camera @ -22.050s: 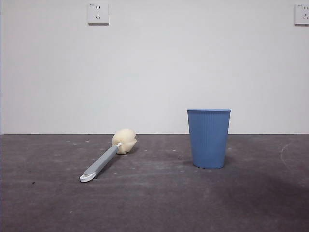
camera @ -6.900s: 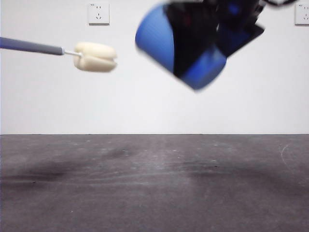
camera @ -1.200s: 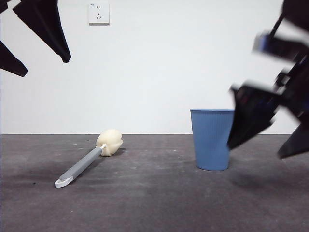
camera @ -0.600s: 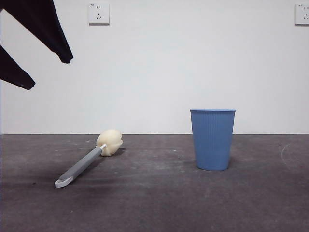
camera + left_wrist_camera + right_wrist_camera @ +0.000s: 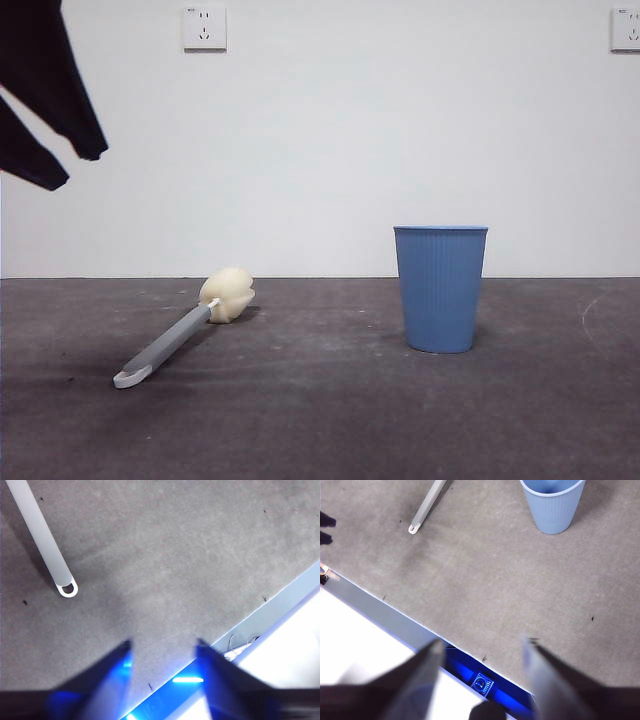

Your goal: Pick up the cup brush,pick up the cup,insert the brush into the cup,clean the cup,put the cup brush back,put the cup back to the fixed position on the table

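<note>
On the table (image 5: 330, 420) the cup (image 5: 440, 287) is seen standing upright and the cup brush (image 5: 185, 330) lying flat, well apart, so both put-back steps are judged done. The left gripper (image 5: 162, 647), raised above the brush's handle end, and the right gripper (image 5: 482, 647), high above the table edge, are both spread and empty.

Ribbed plastic cup (image 5: 440, 288) (blue), matt scuffed table (image 5: 330, 410).
</note>
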